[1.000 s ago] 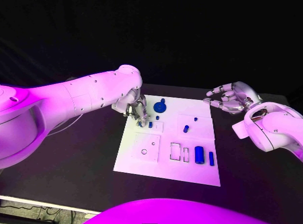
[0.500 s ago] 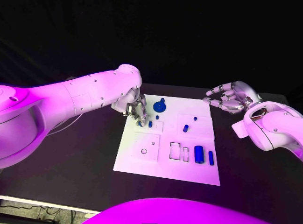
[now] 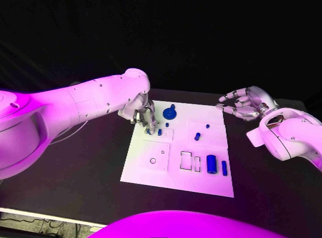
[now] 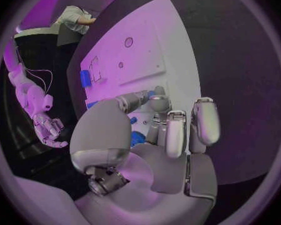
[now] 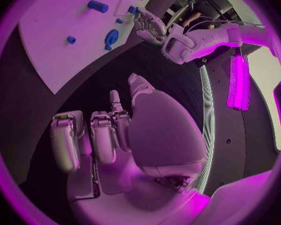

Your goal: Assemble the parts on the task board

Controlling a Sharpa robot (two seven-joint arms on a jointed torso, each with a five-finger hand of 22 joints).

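The white task board (image 3: 176,173) lies mid-table. My left hand (image 3: 144,118) hangs over its far left part, fingers pointing down, tips right beside a small blue peg (image 3: 159,132). In the left wrist view the thumb and fingers (image 4: 158,103) close in near that peg (image 4: 152,92); whether they grip it is unclear. A round blue part (image 3: 170,113) lies just past the hand. A blue cylinder (image 3: 212,164) and a thin blue bar (image 3: 225,168) lie near the board's right edge. My right hand (image 3: 242,105) hovers off the board's far right corner, fingers curled in on nothing.
Small blue pieces (image 3: 197,136) (image 3: 207,126) sit mid-board. Rectangular recesses (image 3: 186,160) and a round hole (image 3: 153,160) mark the near half. The black table (image 3: 82,163) surrounds the board. The right wrist view shows the board (image 5: 50,30), small blue pieces and my left hand (image 5: 148,25).
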